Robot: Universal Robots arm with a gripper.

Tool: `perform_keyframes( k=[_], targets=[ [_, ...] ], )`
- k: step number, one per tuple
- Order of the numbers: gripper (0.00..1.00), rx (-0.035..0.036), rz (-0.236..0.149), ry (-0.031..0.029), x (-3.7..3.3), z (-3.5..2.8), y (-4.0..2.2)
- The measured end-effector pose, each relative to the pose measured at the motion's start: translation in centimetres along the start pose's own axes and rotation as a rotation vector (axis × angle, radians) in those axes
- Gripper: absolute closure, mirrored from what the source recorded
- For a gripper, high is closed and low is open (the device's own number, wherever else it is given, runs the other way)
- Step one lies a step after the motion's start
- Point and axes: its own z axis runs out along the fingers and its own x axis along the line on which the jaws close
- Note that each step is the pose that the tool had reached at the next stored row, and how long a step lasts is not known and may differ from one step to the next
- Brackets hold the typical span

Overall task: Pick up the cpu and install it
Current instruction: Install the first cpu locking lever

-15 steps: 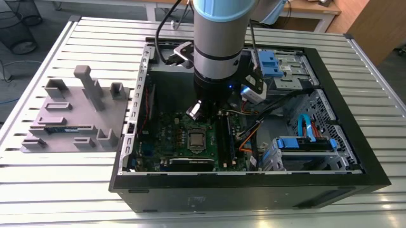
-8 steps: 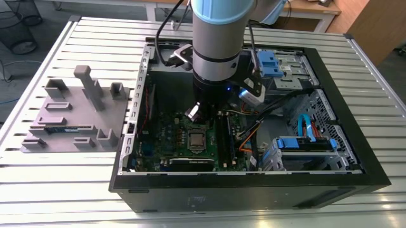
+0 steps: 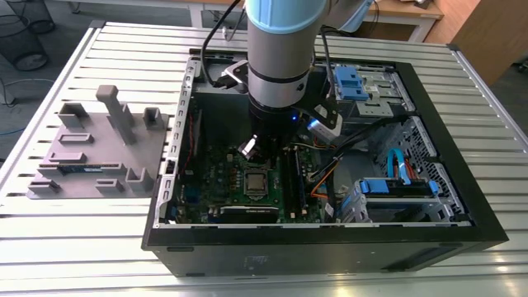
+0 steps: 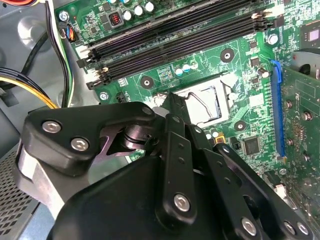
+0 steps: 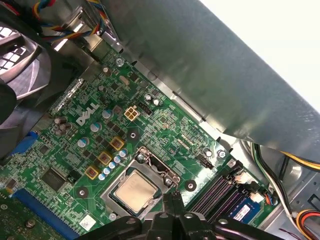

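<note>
Bright even light; first wrist view's corner overexposed.

A pale slatted metal table (image 3: 74, 247) fills most of the exterior view, its ribs running across the frame. Upper left, grey floor (image 3: 49, 80) and a black wire wastebasket (image 3: 25, 37). Along the top edge, a white-framed wooden desk (image 3: 412, 15); upper right corner, a brown wooden cabinet panel (image 3: 486, 37). Even, soft light, no hard shadows.
</note>
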Motion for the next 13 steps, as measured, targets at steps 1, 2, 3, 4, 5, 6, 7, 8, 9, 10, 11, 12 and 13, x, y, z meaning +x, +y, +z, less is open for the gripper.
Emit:
perform_keyframes(
  k=[1,2,3,4,5,6,7,8,9,10,11,12,13],
  targets=[
    [0.89,0.0000,0.000,0.0000,0.00,0.00,0.00],
    [0.89,0.0000,0.000,0.0000,0.00,0.00,0.00],
    [0.89,0.0000,0.000,0.0000,0.00,0.00,0.00],
    [0.89,0.0000,0.000,0.0000,0.01,0.00,0.00],
    [0.89,0.0000,0.000,0.0000,0.01,0.01,0.00],
    [0.89,-0.0001,0.001,-0.0001,0.03,0.03,-0.01],
    [0.89,0.0000,0.002,0.0002,0.07,0.04,-0.04],
    [0.89,0.0003,0.004,0.0004,0.10,0.06,-0.06],
    [0.89,0.0005,0.006,0.0005,0.12,0.08,-0.10],
    [0.89,0.0008,0.008,0.0008,0.17,0.10,-0.15],
    [0.89,0.0010,0.011,0.0010,0.22,0.12,-0.22],
    [0.89,0.0011,0.013,0.0012,0.30,0.14,-0.31],
    [0.89,0.0012,0.015,0.0014,0.39,0.16,-0.40]
  ],
)
